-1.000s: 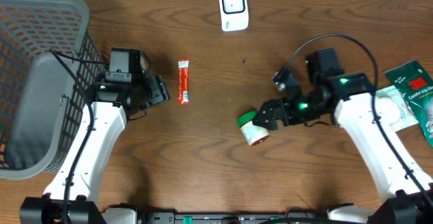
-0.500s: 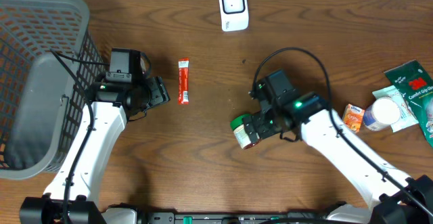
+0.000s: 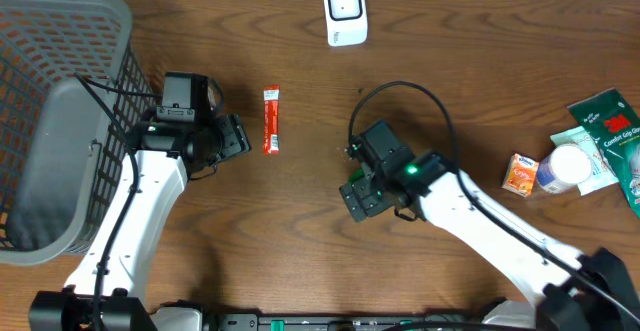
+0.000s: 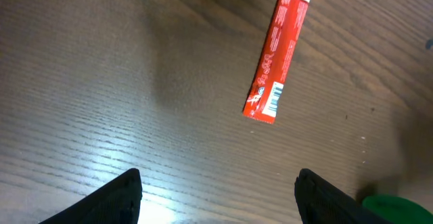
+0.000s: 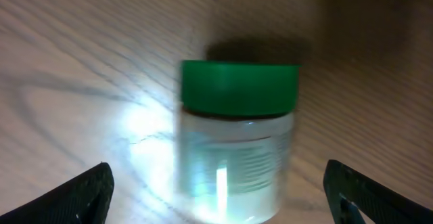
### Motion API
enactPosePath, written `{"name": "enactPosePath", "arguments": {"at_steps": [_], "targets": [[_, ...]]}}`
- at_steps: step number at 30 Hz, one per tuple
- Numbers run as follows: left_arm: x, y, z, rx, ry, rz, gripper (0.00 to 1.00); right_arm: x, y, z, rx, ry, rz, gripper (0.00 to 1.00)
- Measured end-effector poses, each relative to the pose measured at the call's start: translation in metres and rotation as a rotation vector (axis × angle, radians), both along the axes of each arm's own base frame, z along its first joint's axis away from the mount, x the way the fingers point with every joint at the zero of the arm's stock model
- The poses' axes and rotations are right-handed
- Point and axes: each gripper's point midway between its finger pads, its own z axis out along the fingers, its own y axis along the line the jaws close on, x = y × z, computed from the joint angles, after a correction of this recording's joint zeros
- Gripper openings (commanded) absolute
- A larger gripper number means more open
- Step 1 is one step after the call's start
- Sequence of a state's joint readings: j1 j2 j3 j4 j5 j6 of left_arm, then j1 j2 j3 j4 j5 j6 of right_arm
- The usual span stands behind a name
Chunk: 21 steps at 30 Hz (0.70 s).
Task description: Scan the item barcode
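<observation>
Barcode (image 4: 272,99) legible on red sachet (image 4: 277,51).

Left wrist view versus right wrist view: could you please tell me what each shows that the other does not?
Only the left wrist view shows the red packet with its barcode. Only the right wrist view shows the jar, with its clear body and label. Both show the table and, it seems, the green lid, just an edge in the left one.

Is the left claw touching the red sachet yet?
Apart. The left wrist view shows bare table between the open left claw and the red sachet, which lies flat ahead of its fingertips.
</observation>
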<state>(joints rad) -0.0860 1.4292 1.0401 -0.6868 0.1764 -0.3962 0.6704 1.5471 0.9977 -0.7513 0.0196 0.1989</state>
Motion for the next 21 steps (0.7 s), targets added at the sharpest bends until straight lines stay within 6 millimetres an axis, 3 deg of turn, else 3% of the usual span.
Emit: {"name": "enactPosePath", "arguments": {"at_steps": [6,21], "targets": [[-0.002,0.000,-0.001,0.001,0.008,0.000,0.72,0.001,0.004,-0.028,-0.060,0.029,0.010,0.91],[-0.002,0.000,-0.001,0.001,0.009,0.000,0.72,0.001,0.002,-0.030,-0.088,0.019,0.009,0.80]]}}
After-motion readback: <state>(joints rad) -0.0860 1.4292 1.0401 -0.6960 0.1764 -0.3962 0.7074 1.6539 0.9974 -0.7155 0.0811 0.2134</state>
